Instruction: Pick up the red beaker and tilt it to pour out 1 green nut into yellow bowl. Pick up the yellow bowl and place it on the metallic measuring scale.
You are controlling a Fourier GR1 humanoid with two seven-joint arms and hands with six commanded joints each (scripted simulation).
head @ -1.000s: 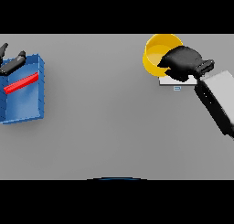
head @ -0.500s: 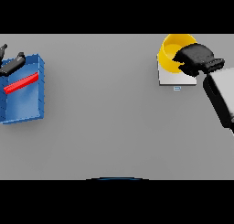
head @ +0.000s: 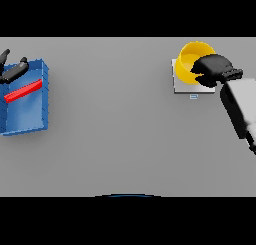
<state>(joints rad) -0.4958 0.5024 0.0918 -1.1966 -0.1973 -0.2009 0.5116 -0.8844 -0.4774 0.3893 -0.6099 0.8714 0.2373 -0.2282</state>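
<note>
The yellow bowl [head: 191,60] is over the metallic scale [head: 184,86] at the far right, tilted slightly; whether it rests on the plate I cannot tell. My right hand [head: 212,70] is shut on the bowl's right rim and hides that side. No green nut shows inside the bowl. The red beaker [head: 22,90] lies on its side in the blue bin [head: 31,120] at the far left. My left hand [head: 13,70] hovers open at the bin's upper left corner, apart from the beaker.
The scale's small display tab [head: 194,96] sticks out toward me. My right forearm [head: 241,108] slants down to the right edge. Grey table [head: 115,119] lies between the bin and the scale.
My right hand has carried the yellow bowl to the right, from the scale's left edge to over its plate. The left hand and the red beaker have stayed put.
</note>
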